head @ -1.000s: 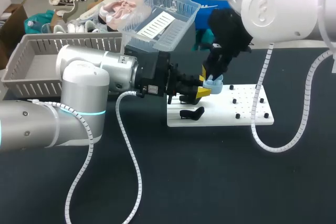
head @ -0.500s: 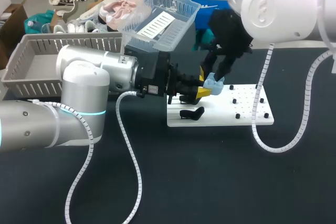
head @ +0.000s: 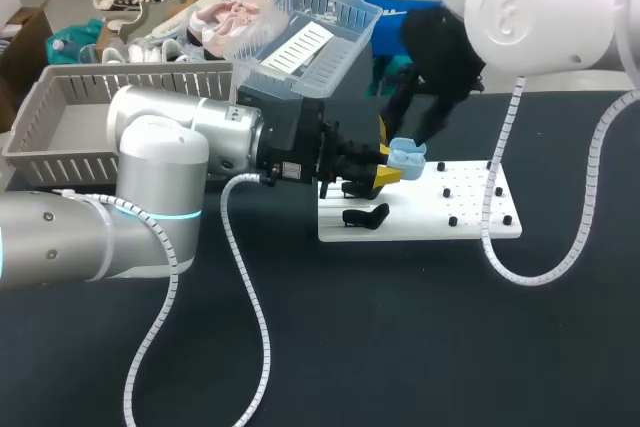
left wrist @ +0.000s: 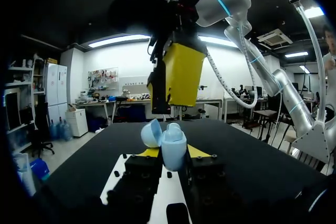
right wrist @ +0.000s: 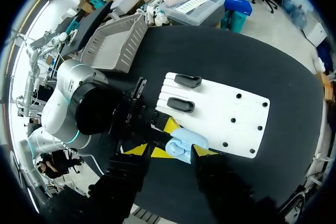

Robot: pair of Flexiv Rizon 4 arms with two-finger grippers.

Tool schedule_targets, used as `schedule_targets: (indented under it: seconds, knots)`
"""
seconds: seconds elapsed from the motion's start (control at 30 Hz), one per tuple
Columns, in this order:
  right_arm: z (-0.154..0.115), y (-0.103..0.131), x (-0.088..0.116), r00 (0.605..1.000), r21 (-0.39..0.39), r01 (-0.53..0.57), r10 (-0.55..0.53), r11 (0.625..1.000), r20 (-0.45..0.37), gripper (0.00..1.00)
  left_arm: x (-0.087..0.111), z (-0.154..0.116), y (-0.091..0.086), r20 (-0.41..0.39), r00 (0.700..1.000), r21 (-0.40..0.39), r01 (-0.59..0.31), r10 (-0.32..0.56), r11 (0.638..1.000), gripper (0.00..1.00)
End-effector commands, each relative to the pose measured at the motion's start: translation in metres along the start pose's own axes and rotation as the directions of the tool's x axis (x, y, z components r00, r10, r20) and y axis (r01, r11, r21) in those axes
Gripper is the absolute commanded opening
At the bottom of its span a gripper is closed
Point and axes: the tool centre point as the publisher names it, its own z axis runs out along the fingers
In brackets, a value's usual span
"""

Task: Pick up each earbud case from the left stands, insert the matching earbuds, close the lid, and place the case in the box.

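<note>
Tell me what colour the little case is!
Light blue. The earbud case shows best in the left wrist view.

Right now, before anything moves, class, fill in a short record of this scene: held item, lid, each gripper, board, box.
held item: light blue earbud case
lid: open, tipped back
left gripper: shut on the earbud case, holding it above the white board
right gripper: open, just above the earbud case, not touching it
board: two black stands on its left part, small black pegs on its right part
box: grey basket at the table's far left
</note>
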Motion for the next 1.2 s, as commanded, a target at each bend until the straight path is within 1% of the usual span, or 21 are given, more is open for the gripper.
schedule_targets:
  seconds: [0.03, 0.07, 0.13, 0.27, 0.47, 0.5, 0.53, 0.6, 0.73, 0.97, 1.1, 1.2]
  knots:
    - [-0.003, -0.009, 0.005, 0.999, 0.010, -0.025, 0.025, 1.000, 0.025, 0.62, 0.000, 0.000, 0.000, -0.001, 1.000, -0.002, 0.000, 0.000, 1.000, 0.00]
    - [-0.003, -0.012, 0.004, 0.999, 0.019, -0.033, 0.032, 0.999, 0.029, 0.72, 0.000, 0.000, 0.000, -0.001, 1.000, -0.002, 0.000, 0.000, 1.000, 0.00]
    - [-0.003, -0.016, 0.002, 0.999, 0.025, -0.045, 0.044, 0.999, 0.031, 0.77, 0.000, 0.000, 0.000, -0.001, 1.000, -0.002, 0.000, 0.000, 1.000, 0.00]
    - [-0.003, -0.023, -0.002, 0.997, 0.035, -0.068, 0.066, 0.997, 0.037, 0.82, 0.000, 0.000, 0.000, -0.001, 1.000, -0.002, 0.000, 0.000, 1.000, 0.00]
    - [0.002, -0.033, -0.008, 0.994, 0.029, -0.105, 0.104, 0.994, 0.038, 0.89, 0.000, 0.000, 0.000, -0.001, 1.000, -0.002, 0.000, 0.000, 1.000, 0.00]
    - [0.002, -0.035, -0.009, 0.993, 0.027, -0.114, 0.113, 0.993, 0.040, 0.91, 0.000, 0.000, 0.000, -0.001, 1.000, -0.002, 0.000, 0.000, 1.000, 0.00]
    - [0.002, -0.037, -0.009, 0.992, 0.026, -0.121, 0.120, 0.992, 0.043, 0.96, 0.000, 0.000, 0.000, -0.001, 1.000, -0.002, 0.000, 0.000, 1.000, 0.00]
    - [0.003, -0.041, -0.011, 0.989, 0.021, -0.140, 0.139, 0.990, 0.050, 1.00, 0.000, 0.000, 0.000, -0.001, 1.000, -0.002, 0.000, 0.000, 1.000, 0.00]
    - [0.005, -0.051, -0.015, 0.981, -0.007, -0.182, 0.182, 0.983, 0.065, 1.00, 0.000, 0.000, 0.000, -0.001, 1.000, -0.002, 0.000, 0.000, 1.000, 0.00]
    - [0.014, -0.069, -0.020, 0.970, 0.004, -0.234, 0.234, 0.972, 0.065, 1.00, 0.000, 0.000, 0.000, -0.001, 1.000, -0.002, 0.000, 0.000, 1.000, 0.00]
    - [0.018, -0.072, -0.020, 0.968, 0.005, -0.246, 0.245, 0.969, 0.059, 1.00, 0.000, 0.000, 0.000, -0.001, 1.000, -0.002, 0.000, 0.000, 1.000, 0.00]
    - [0.019, -0.070, -0.018, 0.970, 0.008, -0.240, 0.239, 0.971, 0.048, 1.00, 0.000, 0.000, 0.000, -0.001, 1.000, -0.002, 0.000, 0.000, 1.000, 0.00]
